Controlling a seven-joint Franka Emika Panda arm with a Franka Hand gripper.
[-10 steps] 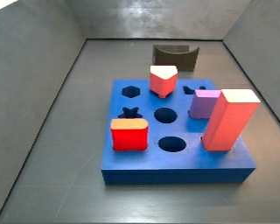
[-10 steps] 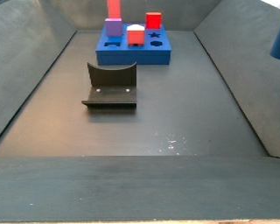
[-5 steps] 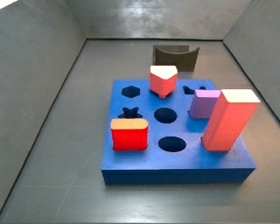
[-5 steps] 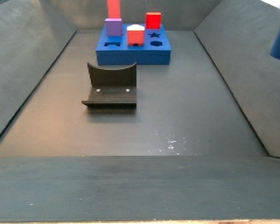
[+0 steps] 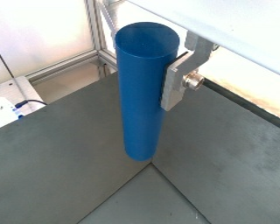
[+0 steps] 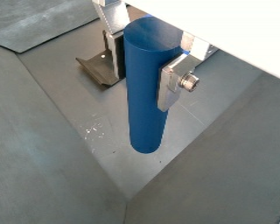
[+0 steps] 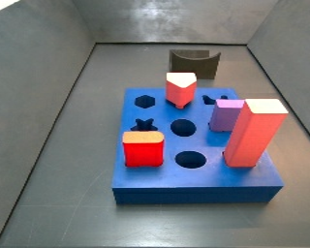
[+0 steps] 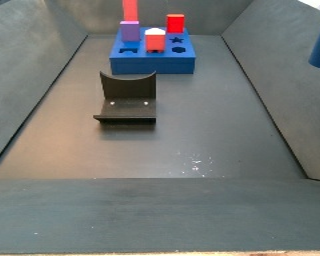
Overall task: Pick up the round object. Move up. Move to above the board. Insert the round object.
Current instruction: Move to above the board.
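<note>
Currently the end effector (image 6: 152, 77) grips the blue peg (image 6: 145, 87) upright, raised above the floor, well apart from the board (image 8: 153, 55); in a side view only the peg's lower end (image 8: 319, 45) shows; fixture (image 8: 127, 97) stands nearer the board.

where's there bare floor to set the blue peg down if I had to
The gripper holds the round object aloft. Bare floor lies between the fixture and the near wall, also along both side walls. The board is crowded with pieces.

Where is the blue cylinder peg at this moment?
The blue cylinder peg hangs upright above the grey floor, held in the gripper in both wrist views, far from the board.
</note>
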